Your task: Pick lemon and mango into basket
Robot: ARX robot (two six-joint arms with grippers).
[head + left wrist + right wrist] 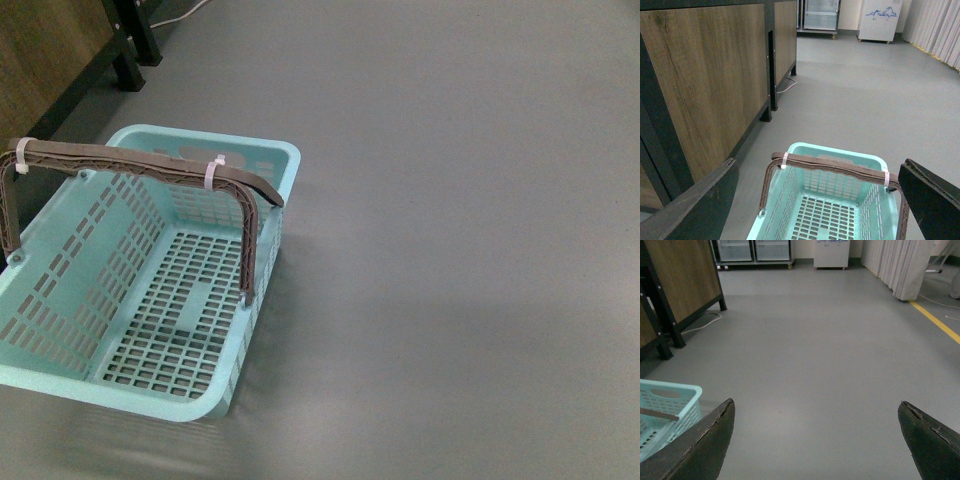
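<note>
The light turquoise basket (262, 168) stands on the grey floor at the left of the front view, with nothing inside it; its brown handles (140, 160) are bound by white zip ties. In the left wrist view the basket (840, 152) lies below my left gripper (820, 172), whose jaws are wide open with nothing between them. My right gripper (816, 407) is open too, above bare floor, with a corner of the basket (687, 395) off to one side. The lemon and the mango are out of view. Neither arm shows in the front view.
A wood-panelled cabinet on black legs (710, 85) stands close beside the basket, with a white cable (785, 86) on the floor by it. Glass-door fridges (755, 250) and a curtain (900, 265) stand far off. A yellow floor line (940, 325) runs along one side.
</note>
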